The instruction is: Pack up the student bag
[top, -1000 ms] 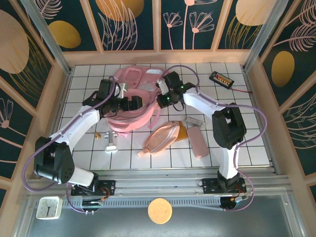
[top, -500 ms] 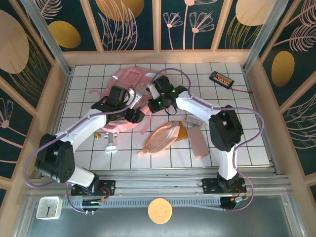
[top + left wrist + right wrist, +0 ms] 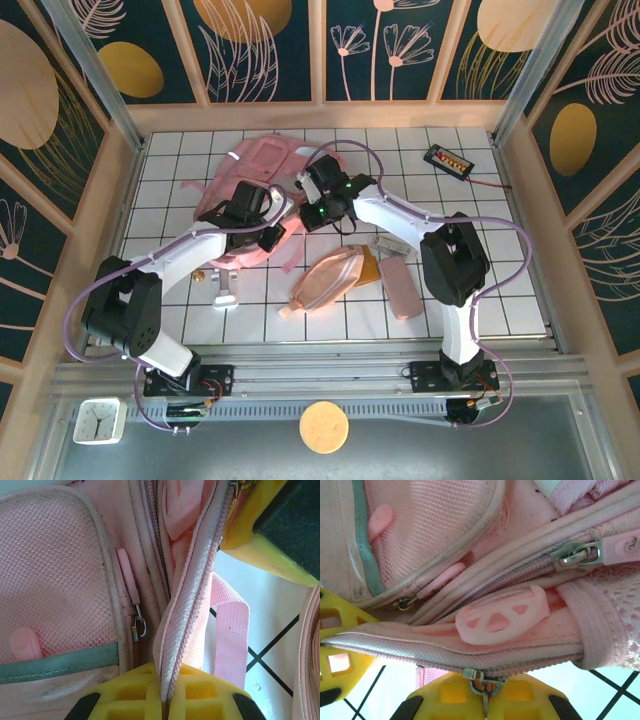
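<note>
**Two thin pinches on one seam: either can slip.**

The student bag (image 3: 250, 165) lies toward the far left of the table (image 3: 480, 270). Your left gripper (image 3: 164, 695) is shut tight on the zipper-edge fabric (image 3: 185, 630), and your right gripper (image 3: 483, 692) is clamped on the metal zipper pull (image 3: 481, 679) close by. Pull them apart unevenly and the seam can slide out of the left pinch, or the soft bag drags along instead of opening.

L claw (image 3: 164, 697) moved in, clamped student bag (image 3: 255, 165) edge
</note>
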Robot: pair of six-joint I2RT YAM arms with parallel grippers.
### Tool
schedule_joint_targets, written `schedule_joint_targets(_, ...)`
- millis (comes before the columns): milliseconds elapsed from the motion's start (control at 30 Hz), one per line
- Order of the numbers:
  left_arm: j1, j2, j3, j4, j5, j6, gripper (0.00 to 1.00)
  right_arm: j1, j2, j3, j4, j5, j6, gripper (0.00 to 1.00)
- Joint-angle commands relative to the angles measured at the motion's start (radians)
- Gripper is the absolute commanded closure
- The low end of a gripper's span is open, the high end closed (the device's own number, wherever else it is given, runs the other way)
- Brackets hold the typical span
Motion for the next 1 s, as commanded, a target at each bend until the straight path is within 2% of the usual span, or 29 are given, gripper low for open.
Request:
schedule_joint_targets(0, 0.01, -0.033, -0.057, 0.007, -0.052, 0.006, 1.0, -0.049, -0.06, -0.019, 0.016, -0.012, -0.014, 1.0)
schedule_joint_targets(167, 0.01, -0.063, -0.085, 0.008, -0.048, 0.013, 1.0, -0.119, -0.076, -0.053, -0.014, -0.02, -0.041, 1.0)
schedule_joint_targets(333, 0.01, -0.053, -0.077, 0.002, 0.016, 0.002, 1.0, -0.142, -0.091, -0.082, -0.016, -0.06, -0.055, 1.0)
schedule_joint_targets(533, 0.01, -0.05, -0.079, -0.014, 0.004, 0.001, 1.0, -0.155, -0.104, -0.127, 0.006, -0.018, -0.038, 1.0)
schedule_joint_targets(567, 0.01, -0.055, -0.083, -0.017, 0.002, 0.0, 1.0, -0.19, -0.11, -0.136, 0.012, -0.017, -0.034, 1.0)
schedule_joint_targets(767, 0.01, -0.073, -0.104, 0.014, 0.083, -0.032, 1.0, -0.209, -0.136, -0.175, 0.047, -0.093, -0.044, 1.0)
schedule_joint_targets(800, 0.01, -0.071, -0.105, 0.019, 0.092, -0.044, 1.0, -0.209, -0.134, -0.177, 0.047, -0.107, -0.042, 0.98)
schedule_joint_targets(933, 0.011, -0.054, -0.094, 0.029, 0.126, -0.069, 1.0, -0.207, -0.128, -0.175, 0.04, -0.168, -0.014, 0.71)
schedule_joint_targets(967, 0.01, -0.052, -0.092, 0.034, 0.134, -0.075, 1.0, -0.206, -0.131, -0.173, 0.031, -0.175, -0.008, 0.68)
